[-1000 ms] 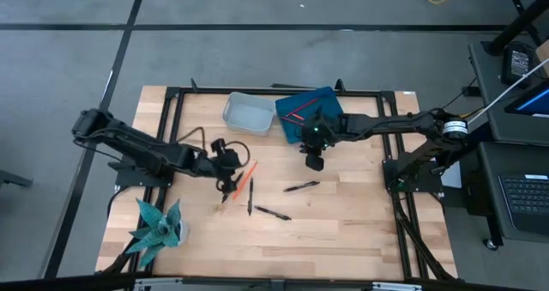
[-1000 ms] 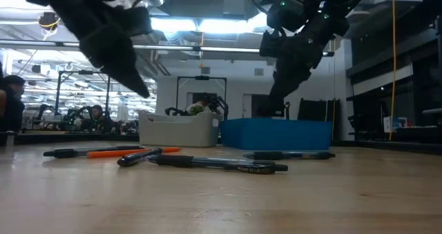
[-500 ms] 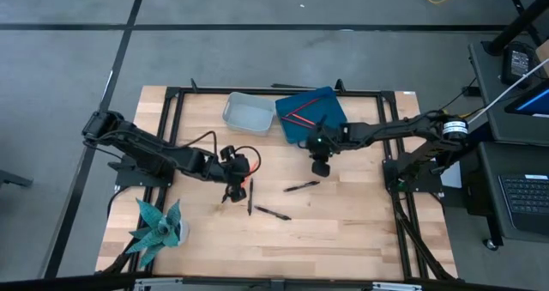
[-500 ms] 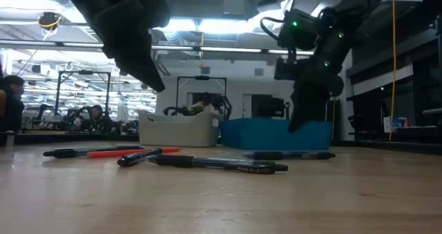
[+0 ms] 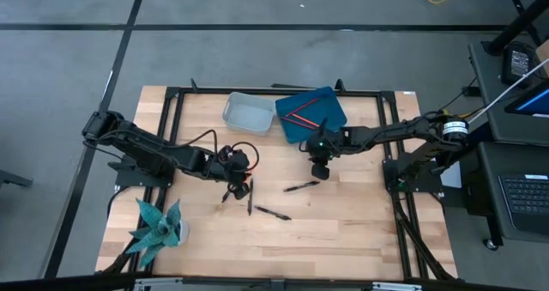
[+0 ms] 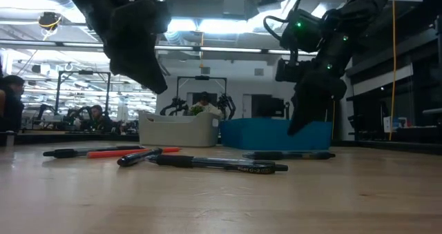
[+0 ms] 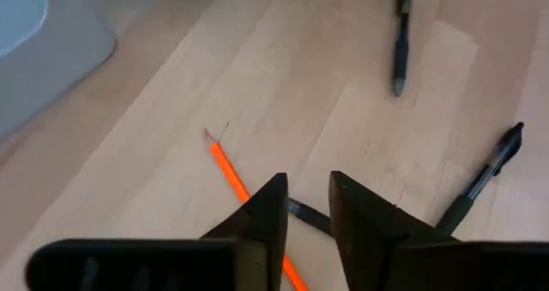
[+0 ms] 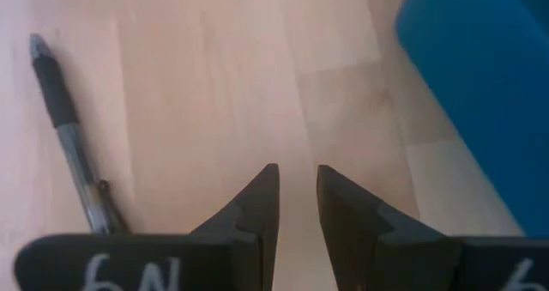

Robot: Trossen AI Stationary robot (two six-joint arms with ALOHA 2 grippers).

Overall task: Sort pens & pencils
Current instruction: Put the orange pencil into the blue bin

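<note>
The left gripper (image 5: pixel 233 182) hangs over the pens (image 5: pixel 250 197) and the one loose pencil (image 7: pixel 232 175) near the table's (image 5: pixel 343 231) middle, fingers drawn close with a narrow gap and nothing between them, apparently lining up a pick. The right gripper (image 5: pixel 318 168) hovers empty beside another pen (image 8: pixel 69 145), fingers likewise nearly together. Three pencils lie in the blue tray (image 5: pixel 330 111); the grey bin (image 5: pixel 249 112) looks meant for pens. Only the left wrist view shows the orange pencil passing under the fingers
</note>
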